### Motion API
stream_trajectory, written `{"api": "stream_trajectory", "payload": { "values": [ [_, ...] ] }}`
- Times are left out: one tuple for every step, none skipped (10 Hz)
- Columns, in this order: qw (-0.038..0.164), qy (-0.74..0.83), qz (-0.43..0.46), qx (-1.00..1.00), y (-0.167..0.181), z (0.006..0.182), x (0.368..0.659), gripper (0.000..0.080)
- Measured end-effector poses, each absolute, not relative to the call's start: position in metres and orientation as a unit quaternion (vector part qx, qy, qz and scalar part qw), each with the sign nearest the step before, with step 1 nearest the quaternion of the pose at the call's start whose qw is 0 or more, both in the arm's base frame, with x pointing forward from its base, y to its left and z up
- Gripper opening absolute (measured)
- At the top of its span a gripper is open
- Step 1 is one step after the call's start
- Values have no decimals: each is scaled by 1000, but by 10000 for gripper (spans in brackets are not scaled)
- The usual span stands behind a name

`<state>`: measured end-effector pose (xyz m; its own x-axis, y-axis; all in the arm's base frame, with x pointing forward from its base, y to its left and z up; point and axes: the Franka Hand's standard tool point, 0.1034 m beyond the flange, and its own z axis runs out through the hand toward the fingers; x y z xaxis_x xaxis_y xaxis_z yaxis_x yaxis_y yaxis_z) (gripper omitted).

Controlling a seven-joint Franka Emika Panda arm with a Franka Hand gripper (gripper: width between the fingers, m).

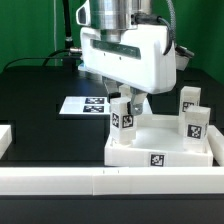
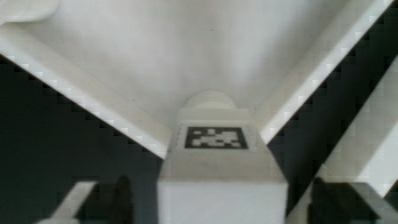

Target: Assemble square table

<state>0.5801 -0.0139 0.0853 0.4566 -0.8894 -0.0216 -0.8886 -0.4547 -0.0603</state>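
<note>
Spanning black table [image 1: 40, 90], white rails [image 1: 100, 182]

Exterior view: the black worktop [image 1: 40, 85] is seen from beyond its near edge, at low height, looking across to the far edge.
Wrist view: aimed closely down along the end effector [image 2: 210, 190].
Shared: the tagged leg [image 1: 122, 114] over the square tabletop [image 1: 160, 150].

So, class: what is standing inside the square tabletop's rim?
Four tagged legs stand inside the tabletop: one under the claw, one behind it, two at the exterior view's right. The top of the leg under the claw shows between the fingers.
</note>
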Motion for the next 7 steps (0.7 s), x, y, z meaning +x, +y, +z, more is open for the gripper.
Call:
{"api": "stream_trajectory", "payload": {
  "values": [
    [31,501,-7,-865,-15,85,580,608],
    [29,457,-9,-889,-15,86,581,638],
    [29,419,-10,-908,-15,86,581,638],
    [28,380,-12,-924,-15,86,581,648],
    [28,335,-13,-942,-16,86,581,648],
    [27,308,-14,-951,-16,86,581,649],
    [27,285,-15,-958,-16,86,581,649]
  ]
}}
